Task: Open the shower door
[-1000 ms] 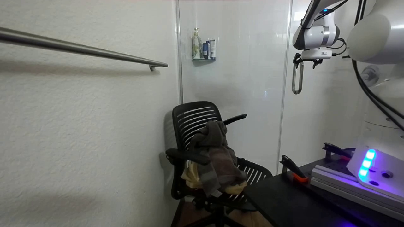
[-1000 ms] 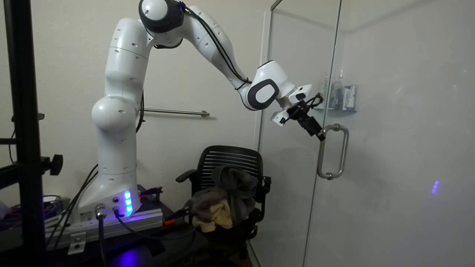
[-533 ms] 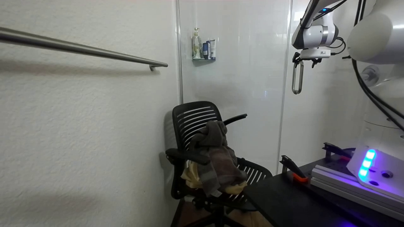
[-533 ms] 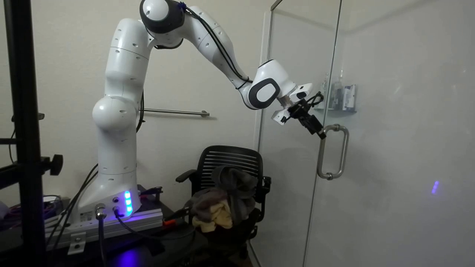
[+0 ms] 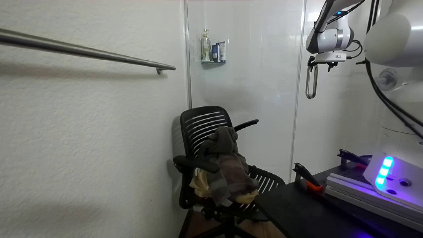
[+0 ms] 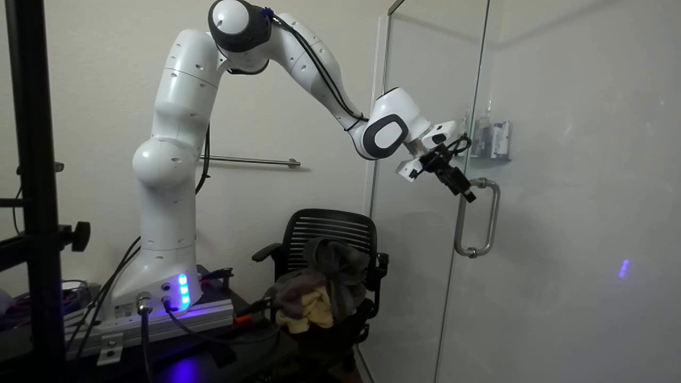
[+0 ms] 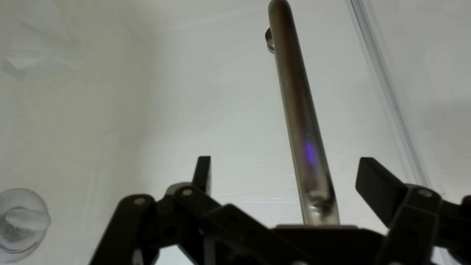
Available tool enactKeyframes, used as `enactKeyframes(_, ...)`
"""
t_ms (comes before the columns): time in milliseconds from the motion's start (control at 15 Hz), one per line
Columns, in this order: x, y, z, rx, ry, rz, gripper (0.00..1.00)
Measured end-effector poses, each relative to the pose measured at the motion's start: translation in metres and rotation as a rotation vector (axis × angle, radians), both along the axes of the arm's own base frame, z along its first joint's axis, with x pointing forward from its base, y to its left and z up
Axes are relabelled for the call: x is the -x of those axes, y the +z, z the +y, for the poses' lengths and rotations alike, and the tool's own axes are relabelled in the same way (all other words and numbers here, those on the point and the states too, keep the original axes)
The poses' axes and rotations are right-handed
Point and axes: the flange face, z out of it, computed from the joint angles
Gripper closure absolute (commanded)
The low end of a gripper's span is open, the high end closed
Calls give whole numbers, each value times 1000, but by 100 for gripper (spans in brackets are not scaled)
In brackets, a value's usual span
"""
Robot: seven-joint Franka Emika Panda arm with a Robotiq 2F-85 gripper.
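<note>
The shower door, a tall glossy pale panel, shows in both exterior views [image 5: 333, 125] [image 6: 558, 223] and fills the middle of the wrist view [image 7: 220, 110]. Its vertical silver loop handle [image 6: 492, 218] also shows in an exterior view [image 5: 307, 86] and in the wrist view [image 7: 298, 99]. My gripper [image 7: 285, 175] is open. In the wrist view the handle's bar runs between its two fingers with a gap on each side, and the bar's lower end in the picture is hidden by the gripper's body. In an exterior view the gripper [image 6: 470, 197] overlaps the handle's upper part.
A black chair [image 6: 332, 223] with a pile of cloths [image 6: 324, 287] stands below the arm, beside the black table [image 5: 307, 215]. A metal rail [image 5: 99, 53] is on the wall. A shelf [image 5: 213, 61] with bottles sits behind the glass. A clear round fixture [image 7: 24, 221] shows left in the wrist view.
My gripper has moved a little toward the handle, rightward and slightly down in an exterior view, so its tip overlaps the handle's bar more. The door and handle have not moved.
</note>
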Motion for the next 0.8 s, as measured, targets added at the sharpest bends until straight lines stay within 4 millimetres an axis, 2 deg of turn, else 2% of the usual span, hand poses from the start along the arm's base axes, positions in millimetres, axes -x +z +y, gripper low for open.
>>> enactKeyframes(67,0,0,0,0,0,0,25)
enactKeyframes(133,0,0,0,0,0,0,26)
enactKeyframes(267,0,0,0,-2,0,0,43)
enactKeyframes(333,0,-1,0,-2,0,0,47)
enactKeyframes(533,0,-1,0,-3,0,1,69)
enactKeyframes(800,-6,1,9,-4,17,-5,97)
